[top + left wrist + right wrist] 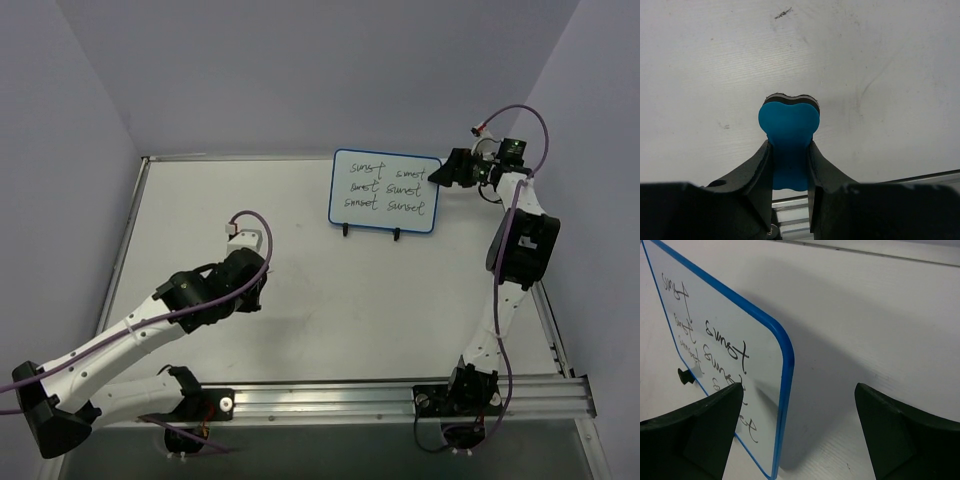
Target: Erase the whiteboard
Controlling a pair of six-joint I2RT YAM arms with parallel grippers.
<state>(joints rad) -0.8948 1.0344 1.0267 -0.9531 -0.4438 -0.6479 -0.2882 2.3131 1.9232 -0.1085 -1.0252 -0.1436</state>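
Blue foam with a black felt layer: that's the bone-shaped eraser (pixel 789 120), and the left gripper (pixel 789 145) is clamped on its narrow waist, one finger on each side. The wide end pokes out past the fingertips over the bare grey table (pixel 865 60), which has a few scuffs. Right behind that gripper, at the bottom of its own camera view, is the aluminium rail (pixel 790 212).

The whiteboard (pixel 385 192) stands upright on its two black feet (pixel 347 230), far ahead and to the right of the left gripper, well apart from it with only open tabletop in between. It's covered in black handwriting, three rows of two words, each looking like "sunset".

The right gripper (pixel 452 168) is at the board's right edge with its jaws spread wide. In the wrist view the blue-framed edge of the whiteboard (pixel 715 340) sits between the fingers, one finger (pixel 705 430) on the written side and the other well off behind the back. I can't tell if the near finger touches the face.

The top view hides the eraser under the left wrist, so only the left wrist camera shows it. The right wrist camera catches one foot (pixel 686 376) and the board's shadow on the table.
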